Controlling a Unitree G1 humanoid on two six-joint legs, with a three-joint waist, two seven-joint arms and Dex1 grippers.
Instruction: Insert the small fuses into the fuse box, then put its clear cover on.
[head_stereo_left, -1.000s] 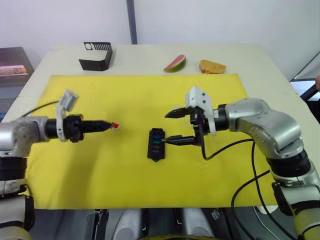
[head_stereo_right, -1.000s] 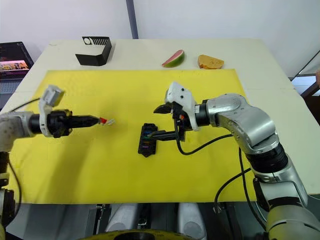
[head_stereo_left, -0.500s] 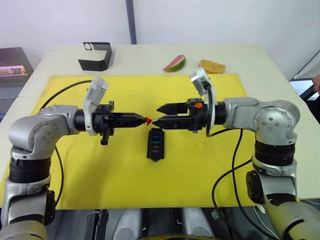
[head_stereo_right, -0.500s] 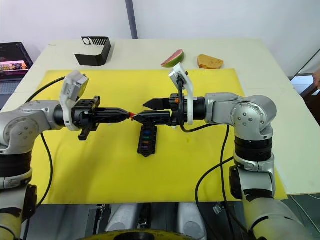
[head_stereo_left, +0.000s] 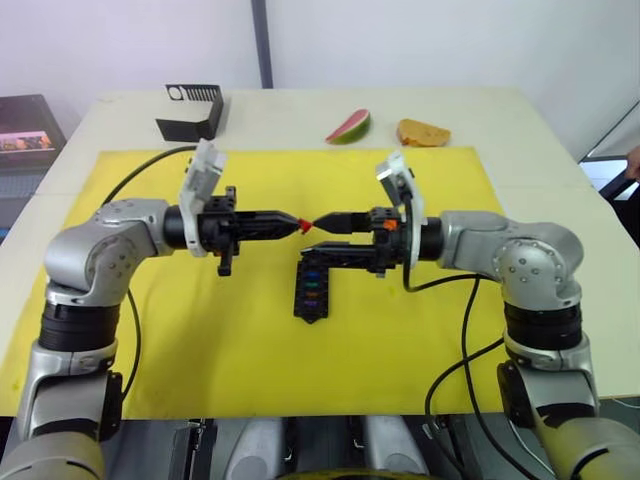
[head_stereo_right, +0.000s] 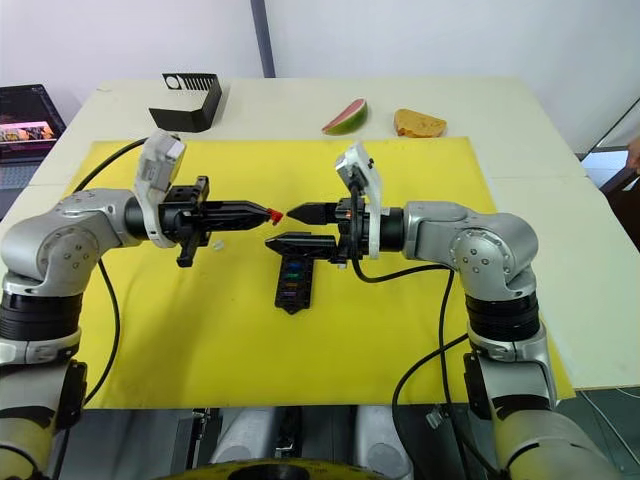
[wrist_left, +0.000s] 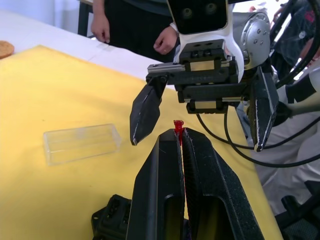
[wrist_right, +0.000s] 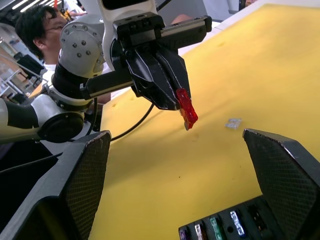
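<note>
Red fuse (wrist_right: 186, 109), translucent blade, pinched by left gripper (head_stereo_left: 300, 224); right gripper (head_stereo_left: 314, 243) jaws wide.

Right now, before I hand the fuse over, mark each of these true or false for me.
1. The left gripper is shut on a small red blade fuse. True.
2. The right gripper has its jaws closed. False: they are open.
3. The black oblong fuse box already holds several coloured fuses. True.
4. The clear rectangular plastic cover sits on the fuse box. False: it lies apart on the yellow mat.
5. The red fuse is seated in a slot. False: it is held above the mat.
</note>
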